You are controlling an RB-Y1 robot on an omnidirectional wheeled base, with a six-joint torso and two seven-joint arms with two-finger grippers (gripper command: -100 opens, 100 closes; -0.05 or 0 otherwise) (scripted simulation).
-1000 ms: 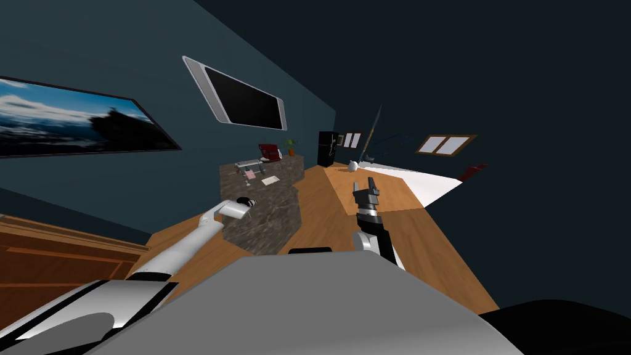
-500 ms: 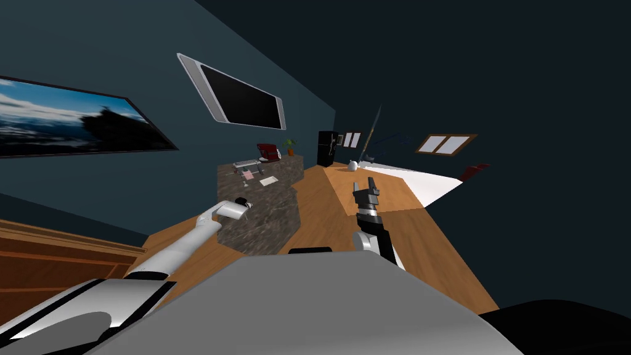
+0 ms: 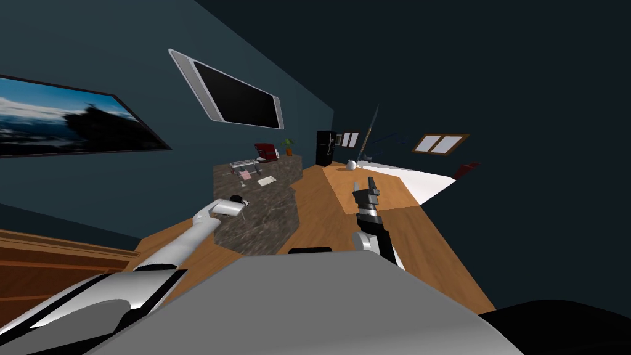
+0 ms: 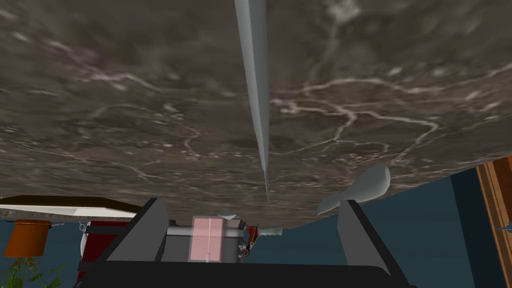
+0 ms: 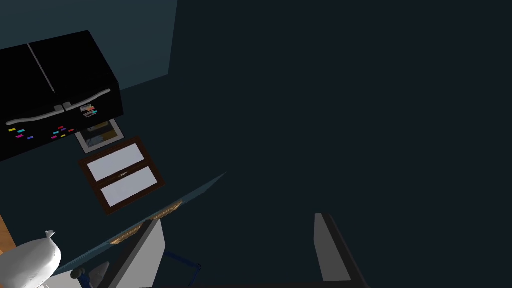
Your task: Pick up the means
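A dark marble counter (image 3: pixel 265 212) stands ahead on the left, and its veined top (image 4: pixel 125 100) lies close in front of my left gripper (image 4: pixel 252 230), which is open with nothing between its fingers. In the head view my left gripper (image 3: pixel 239 200) sits at the counter's near end. On the top lie a long thin grey blade-shaped thing (image 4: pixel 255 90), a grey spoon-like piece (image 4: pixel 360 187) and a small grey item with a pink face (image 4: pixel 207 239), also seen from the head (image 3: pixel 245 174). I cannot tell which of these the task names. My right gripper (image 3: pixel 370 187) is open over the wooden floor.
Further along the counter are a white flat sheet (image 3: pixel 268 180), a red appliance (image 3: pixel 267 151) and a potted plant (image 3: pixel 288 146). A black fridge (image 3: pixel 326 148) stands past the counter's far end. Wooden shelving (image 3: pixel 55 265) is on my near left. Wooden floor (image 3: pixel 333 203) runs along the counter's right.
The whole head view has drifted a little, so I have moved. My left forearm has shifted slightly left along the counter's near end. The right arm holds the same pose.
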